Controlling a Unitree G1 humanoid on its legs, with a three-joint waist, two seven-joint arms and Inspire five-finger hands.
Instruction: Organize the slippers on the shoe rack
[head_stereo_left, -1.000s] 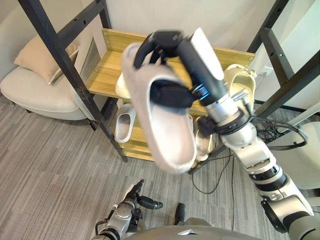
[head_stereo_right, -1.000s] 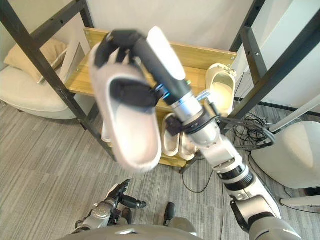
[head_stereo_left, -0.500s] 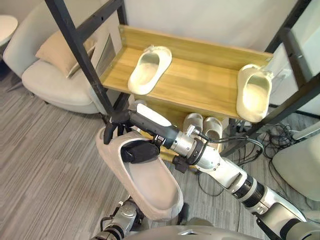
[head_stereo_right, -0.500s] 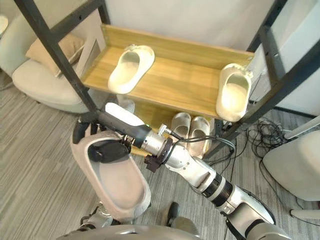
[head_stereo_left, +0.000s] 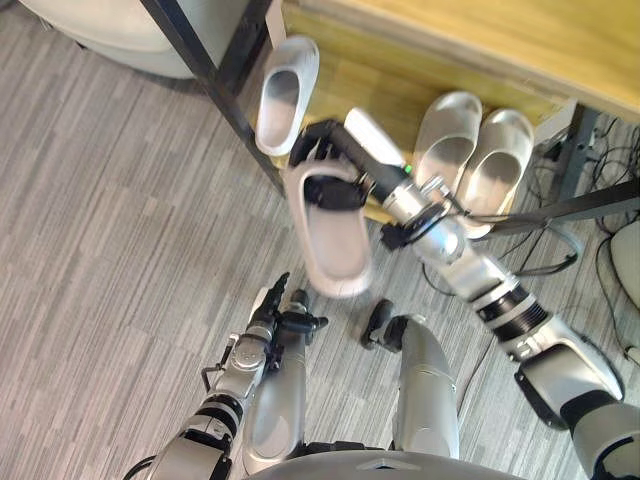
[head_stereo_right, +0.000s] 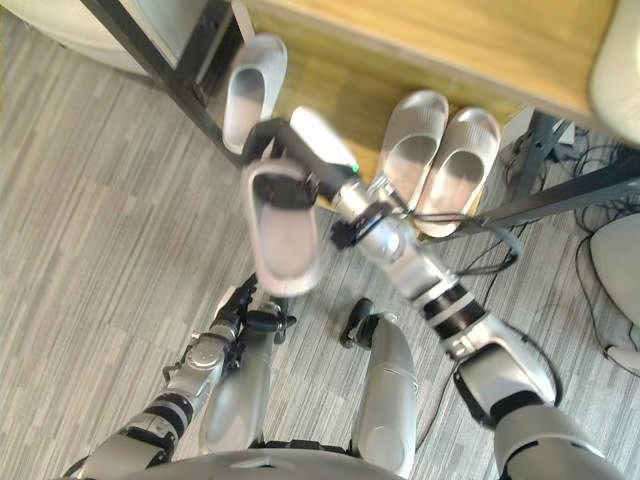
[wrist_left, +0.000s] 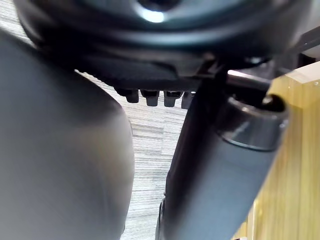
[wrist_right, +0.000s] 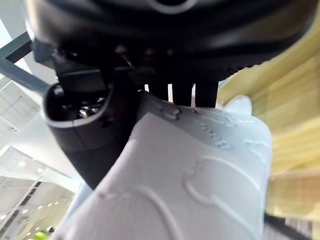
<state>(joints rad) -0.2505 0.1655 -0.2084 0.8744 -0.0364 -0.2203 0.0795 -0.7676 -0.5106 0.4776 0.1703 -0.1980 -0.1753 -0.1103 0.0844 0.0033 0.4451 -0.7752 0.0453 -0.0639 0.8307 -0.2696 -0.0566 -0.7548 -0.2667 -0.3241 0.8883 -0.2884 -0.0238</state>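
Right hand (head_stereo_left: 330, 150) clamped on a grey slipper (head_stereo_left: 335, 245): fingers hooked over the toe end, thumb pressed into the footbed. Slipper hangs in the air, toe toward the shoe rack (head_stereo_left: 380, 65), heel over the floor (head_stereo_left: 120, 220). Head views give the footbed; wrist view gives the patterned sole (wrist_right: 200, 185). On the rack's lower shelf: single slipper (head_stereo_left: 285, 95), pair (head_stereo_left: 448, 135) right of it. Left hand (head_stereo_left: 272, 325) low, fingers loose, empty.
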